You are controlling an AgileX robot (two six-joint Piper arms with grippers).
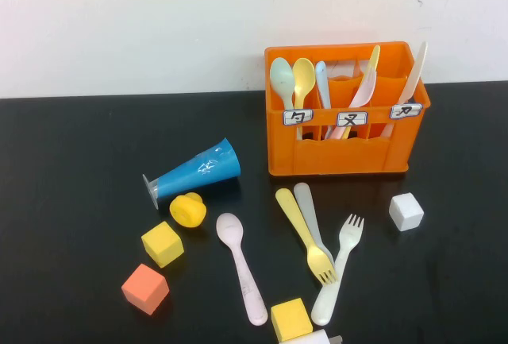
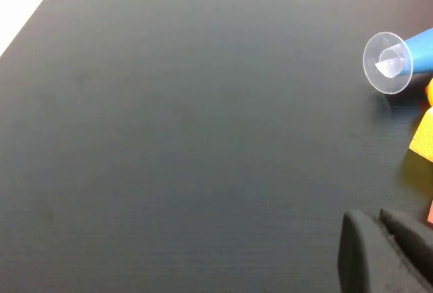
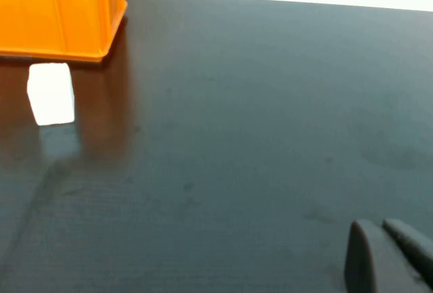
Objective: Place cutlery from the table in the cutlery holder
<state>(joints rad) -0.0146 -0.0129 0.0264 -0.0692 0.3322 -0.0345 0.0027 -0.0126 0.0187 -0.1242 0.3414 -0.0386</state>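
The left gripper hung well above bare table short of the blue cone; it was closed. The pink spoon lay flat, bowl toward the orange cutlery holder, likely awaiting pickup. The right gripper hovered beyond the white cube, also closed.

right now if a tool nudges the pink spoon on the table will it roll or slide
The pink spoon lies flat on the glossy black table, so it would probably slide or pivot, not roll. It looks like thin plastic, likely light. Neither the left tool nor the right tool is near it.
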